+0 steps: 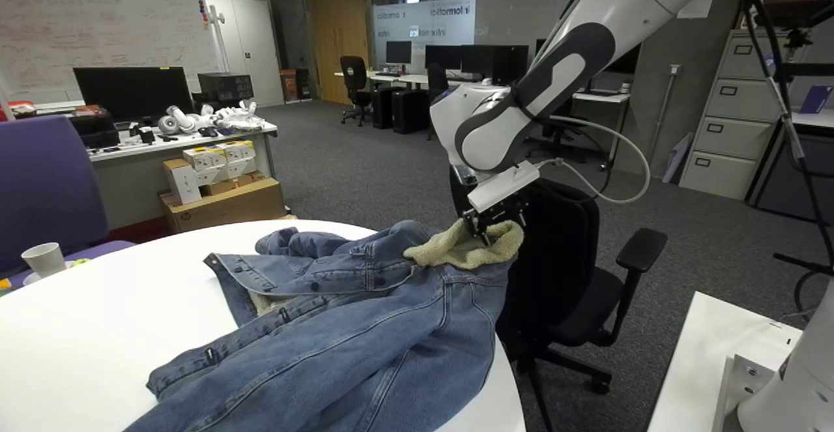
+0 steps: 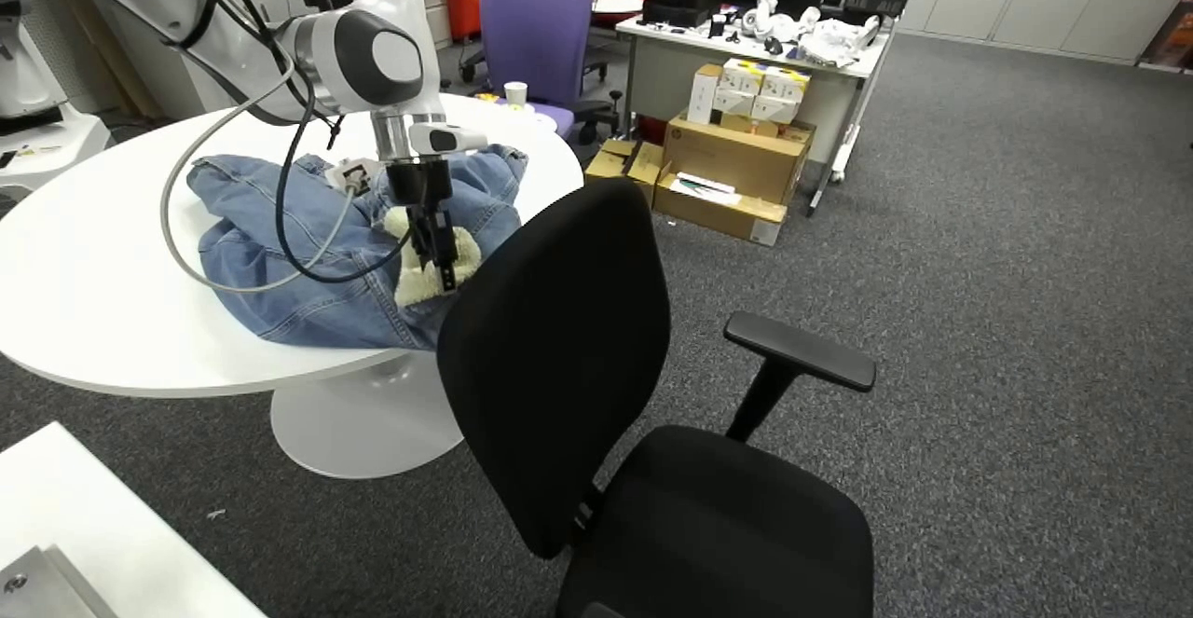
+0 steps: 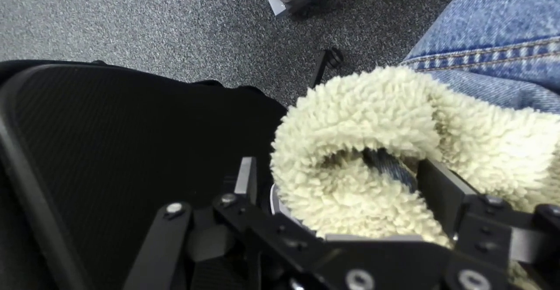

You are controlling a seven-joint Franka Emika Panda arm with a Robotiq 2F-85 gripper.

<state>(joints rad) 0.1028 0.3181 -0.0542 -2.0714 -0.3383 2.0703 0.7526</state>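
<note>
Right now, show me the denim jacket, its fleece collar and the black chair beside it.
Denim jacket [image 1: 361, 337], in an exterior view: outer denim.
Fleece collar [image 3: 372, 113], wrist view: upper band.
Black office chair [image 2: 564, 357], in an exterior view: backrest.

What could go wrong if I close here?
The open gripper straddles only part of the fleece collar, so closing might catch a loose fold that slips. The black office chair looks close; moving sideways could bump it. The denim jacket partly overhangs the white table and might slide off.
</note>
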